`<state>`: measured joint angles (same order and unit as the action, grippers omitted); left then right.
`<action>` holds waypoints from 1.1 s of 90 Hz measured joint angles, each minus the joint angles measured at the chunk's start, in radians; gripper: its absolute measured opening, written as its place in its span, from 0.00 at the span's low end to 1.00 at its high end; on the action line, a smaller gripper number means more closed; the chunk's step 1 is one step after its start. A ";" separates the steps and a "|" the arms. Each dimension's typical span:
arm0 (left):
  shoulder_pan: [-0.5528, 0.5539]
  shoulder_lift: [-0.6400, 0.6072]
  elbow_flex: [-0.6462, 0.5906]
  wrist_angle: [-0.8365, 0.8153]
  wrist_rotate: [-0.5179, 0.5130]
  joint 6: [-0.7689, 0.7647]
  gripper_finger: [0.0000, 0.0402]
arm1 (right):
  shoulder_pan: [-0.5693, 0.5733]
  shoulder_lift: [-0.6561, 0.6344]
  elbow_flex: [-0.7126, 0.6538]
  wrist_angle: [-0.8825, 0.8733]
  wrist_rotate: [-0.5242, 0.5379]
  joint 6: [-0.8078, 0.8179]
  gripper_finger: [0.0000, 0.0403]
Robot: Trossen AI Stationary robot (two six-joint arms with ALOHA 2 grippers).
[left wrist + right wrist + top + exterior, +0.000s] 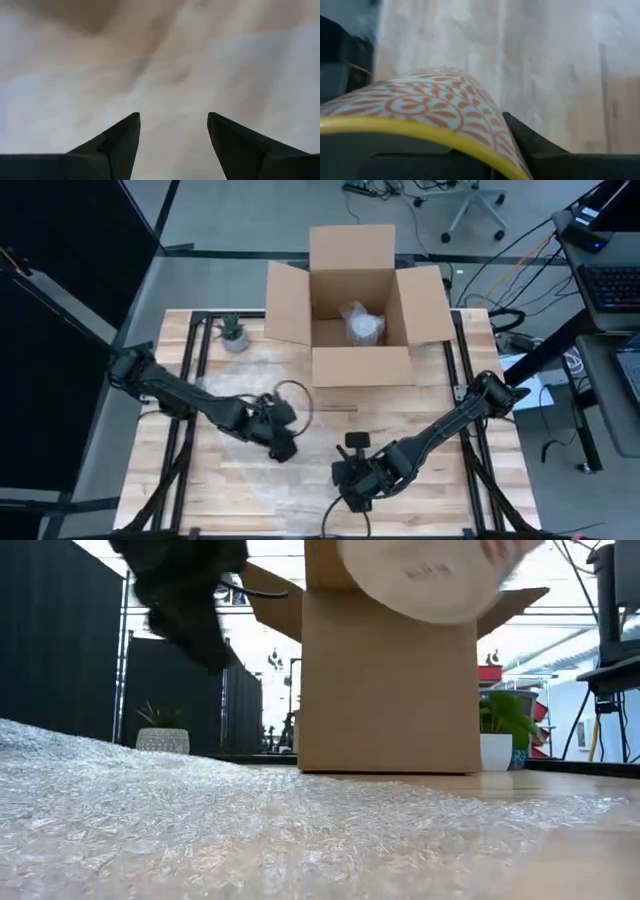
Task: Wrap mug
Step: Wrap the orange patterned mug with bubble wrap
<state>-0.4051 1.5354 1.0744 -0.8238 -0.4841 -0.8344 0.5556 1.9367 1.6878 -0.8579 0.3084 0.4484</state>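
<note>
Right wrist view shows the right gripper (485,150) clamped on the orange-patterned, yellow-rimmed ceramic mug (435,107), lower centre in the high view. Left gripper (173,135) spread, empty, over clear bubble wrap sheet (200,830). Mug could slip from this rim pinch.

open cardboard box (355,300) behind, potted plant (234,333) beside
</note>
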 joint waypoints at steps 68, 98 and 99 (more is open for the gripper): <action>-0.003 0.002 -0.340 0.252 0.137 -0.127 0.55 | -0.109 0.197 0.001 0.044 -0.075 -0.099 0.03; 0.013 0.002 -0.345 0.298 0.148 -0.095 0.55 | -0.112 0.197 -0.010 0.043 -0.078 -0.098 0.03; 0.013 0.002 -0.345 0.299 0.149 -0.095 0.55 | -0.112 0.196 -0.013 0.043 -0.078 -0.098 0.03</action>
<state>-0.3926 1.5375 0.7292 -0.5244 -0.3349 -0.9298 0.4438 2.1331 1.6751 -0.8148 0.2306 0.3503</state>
